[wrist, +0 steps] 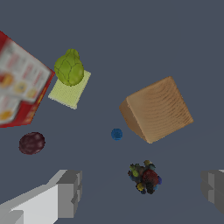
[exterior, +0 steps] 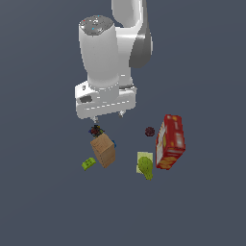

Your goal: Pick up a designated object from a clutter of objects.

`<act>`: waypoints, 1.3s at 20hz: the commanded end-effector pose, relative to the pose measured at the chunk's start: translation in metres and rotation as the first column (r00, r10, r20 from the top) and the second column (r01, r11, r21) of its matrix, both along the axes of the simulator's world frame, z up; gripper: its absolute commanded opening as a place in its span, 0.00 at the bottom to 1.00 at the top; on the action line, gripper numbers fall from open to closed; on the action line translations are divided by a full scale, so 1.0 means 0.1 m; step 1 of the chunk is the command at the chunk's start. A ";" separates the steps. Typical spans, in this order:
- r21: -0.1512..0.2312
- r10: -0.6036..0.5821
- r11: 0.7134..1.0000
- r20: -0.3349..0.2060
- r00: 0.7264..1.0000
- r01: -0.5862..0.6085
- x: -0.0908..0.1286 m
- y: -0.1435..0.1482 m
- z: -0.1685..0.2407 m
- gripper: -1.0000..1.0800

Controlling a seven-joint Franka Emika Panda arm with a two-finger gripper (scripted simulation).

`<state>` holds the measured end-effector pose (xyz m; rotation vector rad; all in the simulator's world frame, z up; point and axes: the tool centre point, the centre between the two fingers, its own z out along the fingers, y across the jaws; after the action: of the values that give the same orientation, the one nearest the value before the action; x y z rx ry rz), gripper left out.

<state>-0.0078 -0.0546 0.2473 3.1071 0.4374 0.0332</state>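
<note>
The designated object, a small lumpy dark cluster (exterior: 96,130) (wrist: 145,176) of red, yellow, green and black bits, lies on the floor beside the tan block (exterior: 103,150) (wrist: 156,109). My gripper (exterior: 108,115) (wrist: 142,188) hangs well above it, open and holding nothing. In the wrist view the cluster sits between the two grey fingers (wrist: 70,192), nearer the other finger (wrist: 214,186). The rest of the clutter of objects lies around it: lime brick (exterior: 88,163), maroon ball (exterior: 150,131) (wrist: 31,143), green pear shape (exterior: 145,166) (wrist: 69,68) and red cracker box (exterior: 170,141) (wrist: 19,87).
A tiny blue ball (exterior: 114,143) (wrist: 116,134) rests near the tan block. The pear shape sits on a pale yellow-green pad (wrist: 70,92). The white arm rises above the gripper in the exterior view. The floor is plain dark grey.
</note>
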 end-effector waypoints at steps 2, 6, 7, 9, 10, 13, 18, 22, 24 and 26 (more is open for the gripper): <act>0.003 0.058 0.998 -0.002 0.998 -0.058 -0.06 -0.13 -0.23 0.96; 0.005 0.122 0.992 -0.004 0.992 -0.122 -0.15 -0.28 -0.49 0.96; 0.006 0.138 0.990 -0.004 0.990 -0.138 -0.17 -0.31 -0.55 0.96; 0.006 0.170 0.985 -0.005 0.985 -0.170 -0.23 -0.38 -0.67 0.96; 0.006 0.185 0.983 -0.006 0.983 -0.185 -0.26 -0.42 -0.73 0.96; 0.007 0.232 0.973 -0.007 0.973 -0.232 -0.35 -0.52 -0.91 0.96; 0.006 0.308 0.952 -0.011 0.951 -0.308 -0.53 -0.69 -1.20 0.96; 0.004 0.359 0.933 -0.014 0.933 -0.359 -0.67 -0.80 -1.39 0.96; 0.003 0.379 0.925 -0.015 0.925 -0.379 -0.73 -0.84 -1.46 0.96; 0.003 0.397 0.918 -0.017 0.918 -0.397 -0.79 -0.88 -1.52 0.96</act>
<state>-0.0822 -0.1394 0.1000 2.9694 1.0356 0.0075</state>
